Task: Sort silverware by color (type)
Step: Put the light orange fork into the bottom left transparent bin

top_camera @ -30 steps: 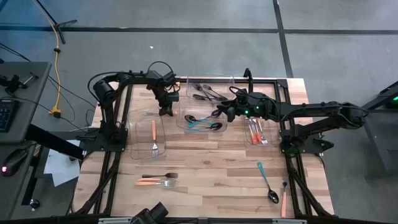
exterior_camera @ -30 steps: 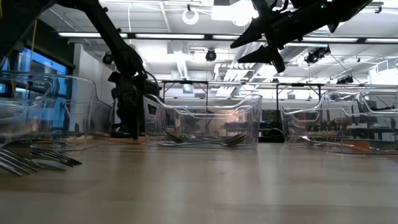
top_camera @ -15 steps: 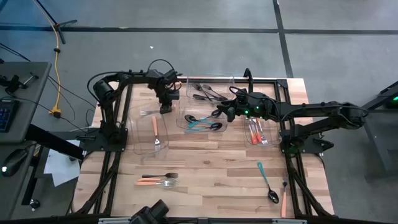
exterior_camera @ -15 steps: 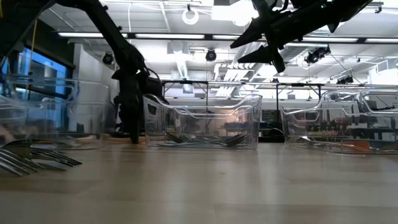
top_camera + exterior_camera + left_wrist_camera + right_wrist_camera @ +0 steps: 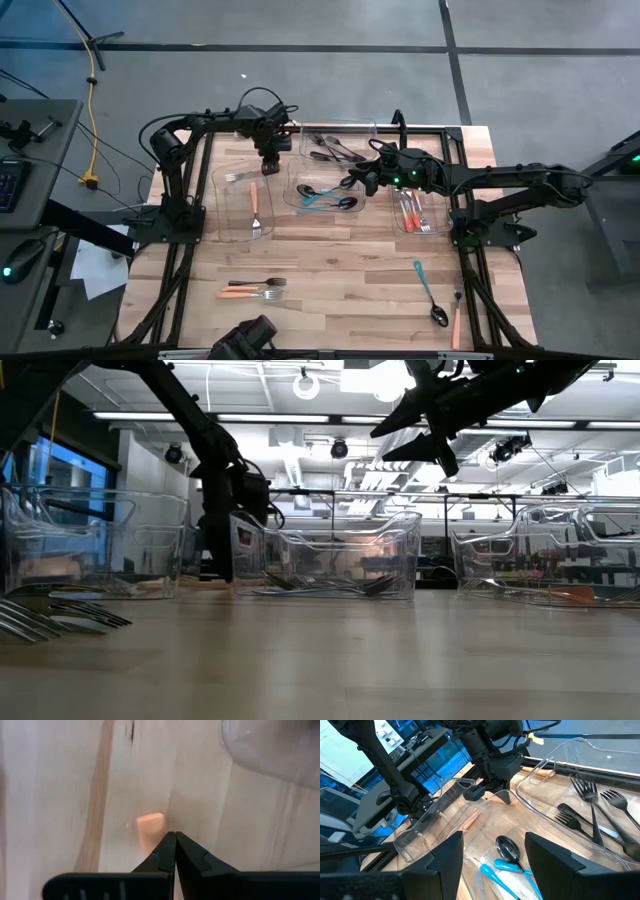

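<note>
My left gripper [image 5: 268,166] is shut at the far end of the left clear bin [image 5: 222,200], also seen in the low view [image 5: 226,535]. An orange-handled fork [image 5: 253,208] lies flat in that bin, its handle end [image 5: 151,826] just past my fingertips. My right gripper [image 5: 353,182] hangs open above the middle bin [image 5: 292,196], touching nothing. That bin holds teal spoons [image 5: 507,870]. Black forks [image 5: 592,805] lie in the far bin [image 5: 372,128]. Orange pieces lie in the right bin [image 5: 440,215]. My left gripper comes from above, pointing down, with its fingers [image 5: 165,851] shut together at the far end wall [image 5: 506,796] of the left clear bin. The clear wall itself hardly shows between them. The bin sits flat on the table.
Loose silverware lies on the near part of the table: a black and two orange pieces [image 5: 255,288] at the left, a teal spoon [image 5: 428,288] and an orange piece [image 5: 455,322] at the right. The left bin stands close beside the middle bin.
My left gripper has moved toward the table's far edge and slightly right, staying shut. The left bin, with the orange fork inside, has slid along the table with it, nearer to the middle bin.
</note>
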### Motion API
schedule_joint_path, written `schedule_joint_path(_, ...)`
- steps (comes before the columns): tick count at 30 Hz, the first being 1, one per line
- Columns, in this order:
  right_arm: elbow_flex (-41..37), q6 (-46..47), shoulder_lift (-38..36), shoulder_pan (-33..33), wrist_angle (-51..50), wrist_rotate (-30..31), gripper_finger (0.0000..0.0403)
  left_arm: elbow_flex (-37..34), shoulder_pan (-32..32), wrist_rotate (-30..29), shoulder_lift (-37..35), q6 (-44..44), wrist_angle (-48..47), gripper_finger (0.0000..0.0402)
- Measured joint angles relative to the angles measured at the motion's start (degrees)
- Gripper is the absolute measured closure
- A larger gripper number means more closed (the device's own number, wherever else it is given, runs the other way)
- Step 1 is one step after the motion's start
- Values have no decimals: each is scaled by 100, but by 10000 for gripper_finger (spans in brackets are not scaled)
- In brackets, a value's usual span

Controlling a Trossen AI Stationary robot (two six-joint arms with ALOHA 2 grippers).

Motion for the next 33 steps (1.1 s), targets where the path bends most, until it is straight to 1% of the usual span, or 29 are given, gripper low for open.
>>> schedule_joint_path(3,-1,0,0,-1,-1,-1,206,0,4,-127,-2,14,1,401)
schedule_joint_path(8,0,0,0,-2,-1,0,206,13,2,-560,-26,-66,222,402)
schedule_joint_path(14,0,0,0,0,-3,-2,206,-5,11,-702,-83,-316,440,402)
schedule_joint_path(20,-2,-2,0,-1,-2,-2,206,-5,11,-542,-459,-367,358,401)
schedule_joint_path(23,0,-2,0,0,-3,-2,206,-5,11,-484,-702,-559,393,401)
schedule_joint_path(25,0,-2,0,0,-3,-2,206,-5,7,-350,-850,-918,444,401)
schedule_joint_path(28,0,-2,0,0,-3,-2,206,-122,-35,219,-1106,-1672,728,402)
schedule_joint_path(31,0,-4,0,-2,-9,-2,206,-508,-144,724,-1476,-2494,1319,402)
schedule_joint_path(33,0,-4,0,0,-23,-2,206,-867,-232,768,-1780,-2968,1775,402)
